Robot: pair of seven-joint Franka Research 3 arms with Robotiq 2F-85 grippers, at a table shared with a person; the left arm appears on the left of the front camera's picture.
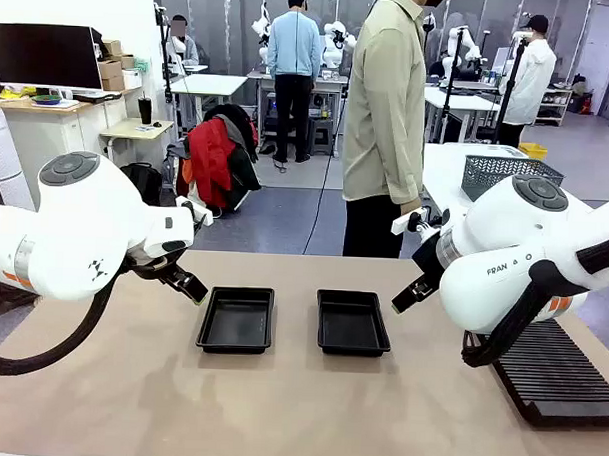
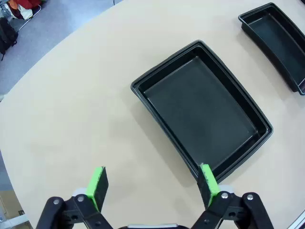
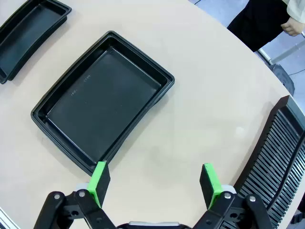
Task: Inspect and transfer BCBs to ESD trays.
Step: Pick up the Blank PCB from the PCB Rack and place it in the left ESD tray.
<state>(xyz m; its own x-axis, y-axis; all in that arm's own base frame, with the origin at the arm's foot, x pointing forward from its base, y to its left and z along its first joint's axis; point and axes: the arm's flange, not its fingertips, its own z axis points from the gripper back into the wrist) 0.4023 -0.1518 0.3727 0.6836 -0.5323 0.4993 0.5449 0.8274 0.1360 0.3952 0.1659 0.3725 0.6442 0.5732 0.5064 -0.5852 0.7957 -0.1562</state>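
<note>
Trays, two of them, shallow, black and rectangular with raised sloping rims, lie side by side and a little apart near the middle of the tabletop (image 1: 298, 408). The left tray (image 1: 236, 319) and the right tray (image 1: 352, 321) both show bare floors. Faint embossed marks on the right tray's floor are too small to read in the right wrist view.

White casing on the right arm (image 1: 523, 266) carries dark lettering, of which "FRAN" can be read.

The tabletop is plain tan with a curved edge. A long black slotted rack (image 1: 554, 382) lies at its right end. At the far side stands a person (image 1: 384, 111) in a beige shirt and dark trousers. Behind is a workshop with a grey floor, white tables, a wire basket (image 1: 506, 175) and a dark monitor (image 1: 45, 54) on a desk at the left.

The left arm (image 1: 74, 230) comes in from the left, its wrist angled down. The left pincer (image 2: 152, 176) hovers just left of the left tray, released, green pads spread wide with nothing between them; one pad sits over the tray's near corner. The right pincer (image 3: 153, 171) hovers above bare tabletop between the right tray and the rack, also released and holding nothing.
</note>
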